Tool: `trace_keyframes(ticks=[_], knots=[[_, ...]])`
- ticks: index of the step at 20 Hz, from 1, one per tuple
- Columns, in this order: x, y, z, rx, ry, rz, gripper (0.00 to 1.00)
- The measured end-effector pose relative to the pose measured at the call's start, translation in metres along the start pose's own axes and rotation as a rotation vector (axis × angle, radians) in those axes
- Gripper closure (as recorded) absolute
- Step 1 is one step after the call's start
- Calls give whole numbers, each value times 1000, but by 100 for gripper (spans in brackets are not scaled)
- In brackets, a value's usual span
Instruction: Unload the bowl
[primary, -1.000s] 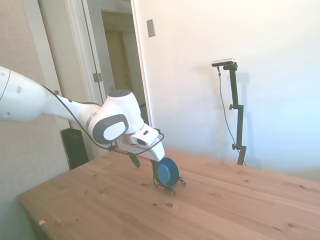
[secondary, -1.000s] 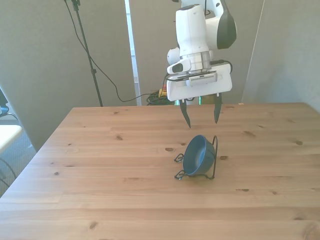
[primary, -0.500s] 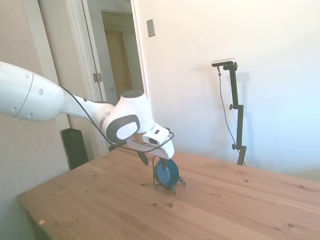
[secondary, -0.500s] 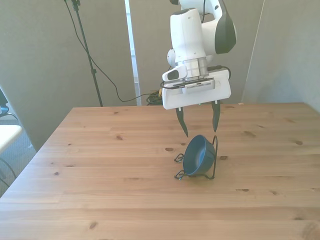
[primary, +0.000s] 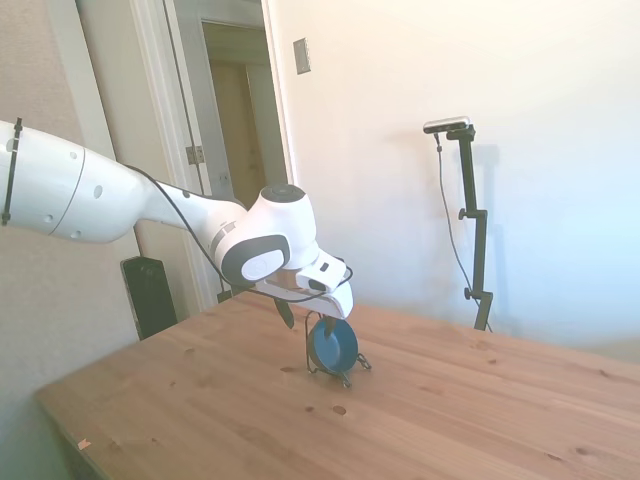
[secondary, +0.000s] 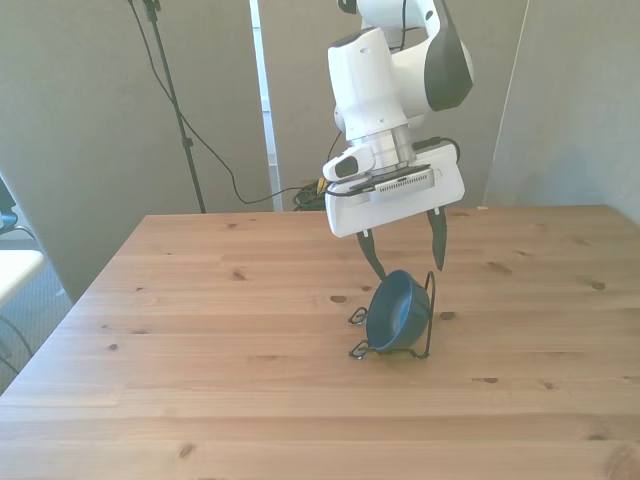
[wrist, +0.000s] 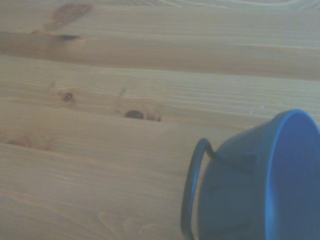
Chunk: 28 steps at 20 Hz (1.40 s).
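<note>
Standing position: the bowl (secondary: 399, 311) is held on edge in a black wire stand (secondary: 428, 318) on the counter (secondary: 200, 330), its hollow turned to the front view's left.
Claw state: the claw (secondary: 406, 256) is spread wide, empty, just above the rim.
Handling: judged light, rigid, smooth, possibly slippery.
Hold: top rim, one finger each side.

Blue bowl (secondary: 398, 311) on edge in stand (secondary: 427, 318)

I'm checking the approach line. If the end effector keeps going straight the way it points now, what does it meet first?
Probably the blue bowl, propped on edge in the wire stand. The open end effector points down with its fingers astride the bowl's upper rim, though depth is hard to judge.
</note>
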<state>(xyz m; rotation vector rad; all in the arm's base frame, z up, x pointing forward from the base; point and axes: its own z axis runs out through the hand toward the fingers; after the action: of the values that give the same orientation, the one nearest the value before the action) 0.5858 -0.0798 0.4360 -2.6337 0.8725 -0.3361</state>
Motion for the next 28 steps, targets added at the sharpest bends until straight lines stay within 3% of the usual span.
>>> trace_keyframes(ticks=[21,28], knots=[[3,-3,3,33,-106,-35,0],[7,1,-1,22,-81,-24,0]])
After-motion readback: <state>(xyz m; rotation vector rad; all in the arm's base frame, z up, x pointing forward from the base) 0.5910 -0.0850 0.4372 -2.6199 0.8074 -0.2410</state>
